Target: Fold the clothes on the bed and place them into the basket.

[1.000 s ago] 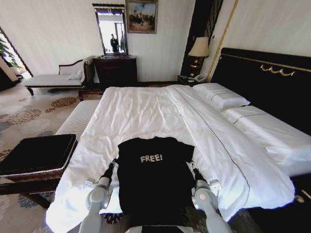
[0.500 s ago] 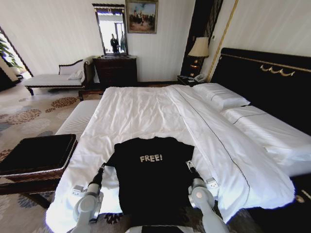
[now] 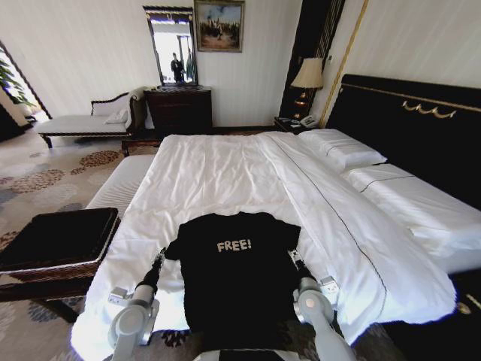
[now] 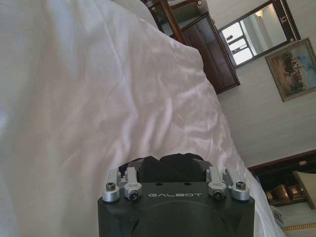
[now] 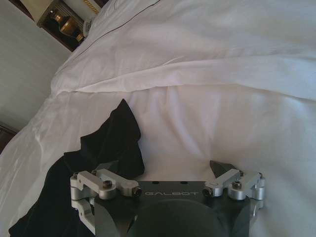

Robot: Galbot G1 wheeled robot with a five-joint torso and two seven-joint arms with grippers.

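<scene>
Left pincer (image 3: pixel 159 257) low at the near corner of the bed (image 3: pixel 218 173), half open and still opening, at the edge of the left sleeve (image 3: pixel 174 247). From its wrist camera, a dark wad of cloth bunched right between the jaws. Right pincer (image 3: pixel 291 257) opposite, at the other sleeve, spread wide: one fingertip bare on the white sheet (image 5: pixel 207 118), black fabric lapping against the other, nothing gripped.

T-shirt (image 3: pixel 237 289) flat on its back between the two arms, "FREE!" upward, collar toward the far side, lower part reaching the near side edge of the bed close to the robot.

Risks from here, as a judgement. Lopsided hold if only the left closes, for one: a pull from the left with nothing pinning the right, and likely the whole shirt dragged sideways instead of the sleeve folding over. A thin pinch on a sleeve edge too, should the left jaws close there — easy to slip out mid-lift and leave a crumpled flap. Possibly some sheet between the jaws with the cloth; hard to tell from the wrist camera, and if so, bedding hauled up along with the fold. Hem so near the side edge, so any tug toward the robot liable to slide the shirt off onto the carpet.

Basket (image 3: pixel 56 237) well apart, off the left side of the bed, dark tray open, nothing visible in it.
</scene>
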